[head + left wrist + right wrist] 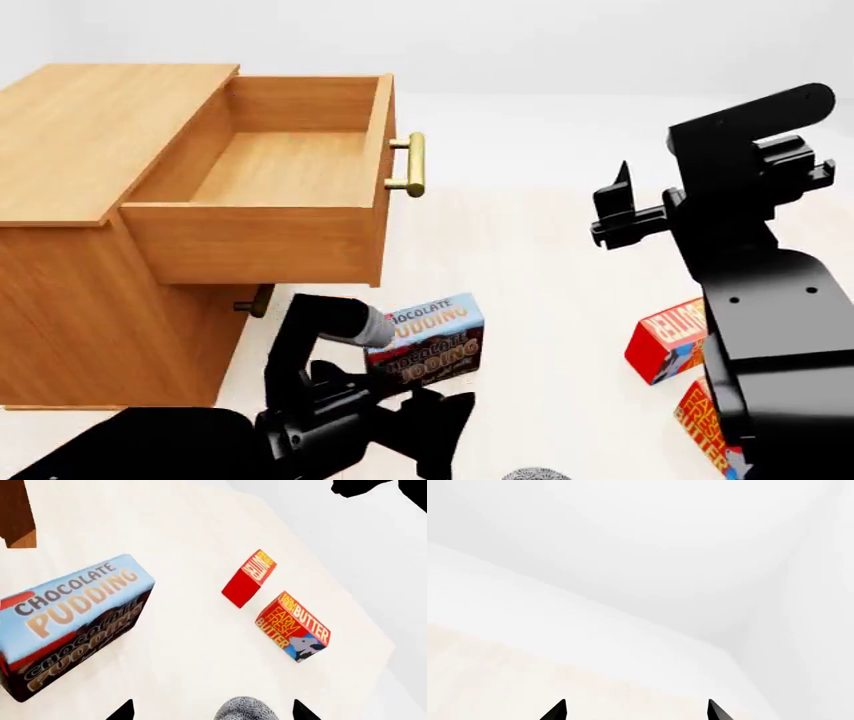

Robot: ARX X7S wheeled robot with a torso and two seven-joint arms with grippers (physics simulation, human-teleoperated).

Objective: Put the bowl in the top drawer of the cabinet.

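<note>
Half done: top drawer [274, 165] pulled out, empty. Bowl [245, 709] on table [193, 645], beyond spread left hand [212, 711] fingertips, ungripped. Right hand [636, 711] spread, raised, idle.

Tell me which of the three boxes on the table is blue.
The chocolate pudding box, the biggest one, sitting nearest the cabinet. The butter box is red and orange, and the small box is red.
</note>
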